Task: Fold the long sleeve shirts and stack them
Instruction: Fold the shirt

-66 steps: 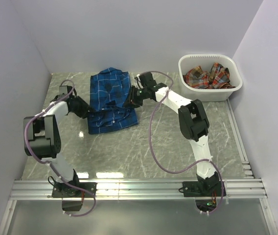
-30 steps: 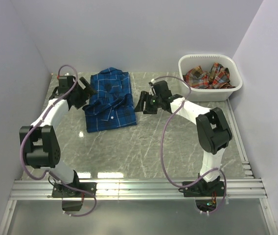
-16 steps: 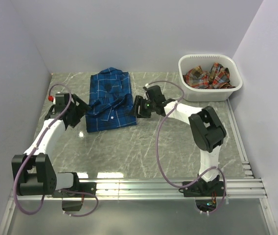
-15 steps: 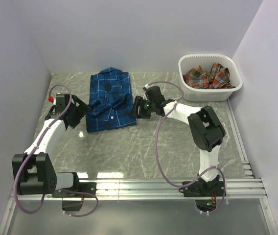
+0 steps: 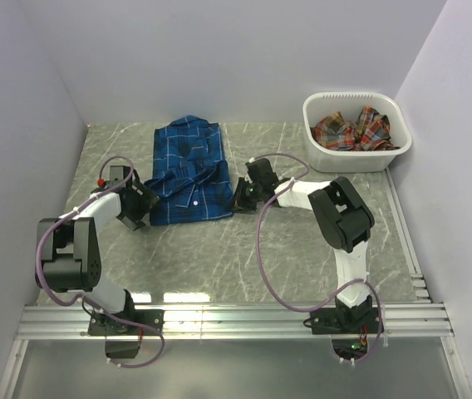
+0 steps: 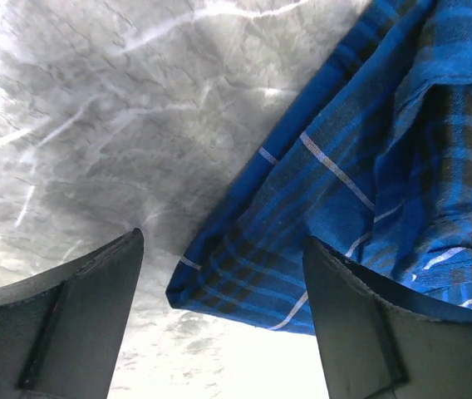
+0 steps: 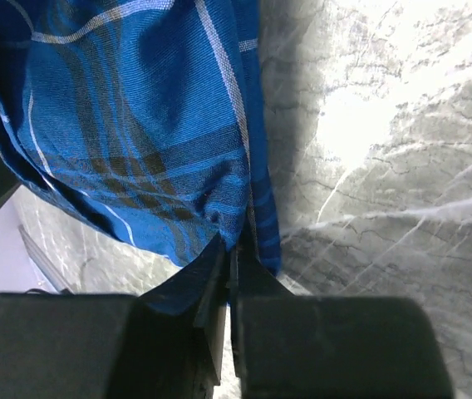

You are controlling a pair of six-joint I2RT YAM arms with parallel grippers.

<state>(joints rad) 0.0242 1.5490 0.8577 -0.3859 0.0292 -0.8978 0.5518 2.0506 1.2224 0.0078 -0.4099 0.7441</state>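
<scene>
The blue plaid shirt [image 5: 188,170] lies partly folded on the marble table, back centre. My left gripper [image 5: 140,208] is open at its near left corner; in the left wrist view the corner [image 6: 244,283] lies between the spread fingers [image 6: 78,316] of the gripper [image 6: 223,332], not pinched. My right gripper [image 5: 240,198] is at the near right corner, shut on the shirt's edge [image 7: 178,166], with the cloth pinched at the tips of the gripper [image 7: 232,266]. The red-orange plaid shirt [image 5: 352,130] lies crumpled in the basket.
The white plastic basket [image 5: 390,156] stands at the back right corner. Walls close in the table on the left, back and right. An aluminium rail [image 5: 236,320] runs along the near edge. Bare marble [image 5: 244,258] lies in front of the shirt.
My left gripper has come from the shirt's left side down to its near left corner. My right gripper has slid down and right to the near right corner and shut on the edge.
</scene>
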